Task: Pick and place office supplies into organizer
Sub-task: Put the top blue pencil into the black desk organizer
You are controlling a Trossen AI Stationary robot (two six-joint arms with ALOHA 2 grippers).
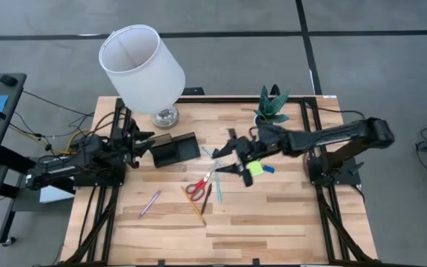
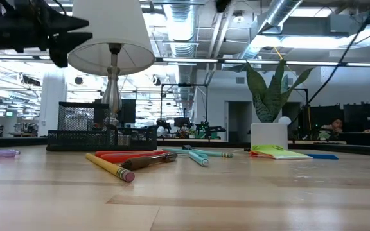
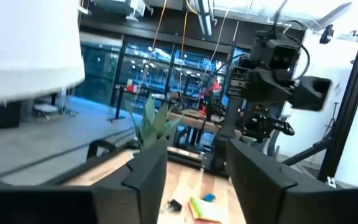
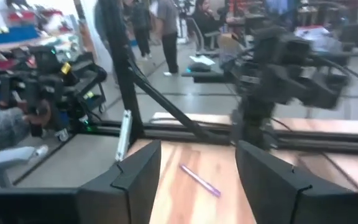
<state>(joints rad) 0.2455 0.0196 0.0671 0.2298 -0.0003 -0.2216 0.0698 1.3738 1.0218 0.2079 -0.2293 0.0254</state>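
Hovering over the middle of the worktop [image 1: 273,230], the right tool [image 1: 224,159] has its fingers spread and empty, poised, I'd guess, above the scattered supplies to choose one. Red-handled scissors [image 1: 199,185], a yellow pencil [image 1: 193,205] and light blue pens [image 1: 217,185] lie just below it, the lime-green sticky-note pad [image 1: 255,169] beside. The left tool [image 1: 145,142] moves, fingers apart, high above the table near the black organizer [image 1: 173,150].

Black organizer [image 1: 174,150] beside lamp base, red-handled scissors [image 1: 198,186], pencils, green sticky pad [image 1: 255,168] mid-table
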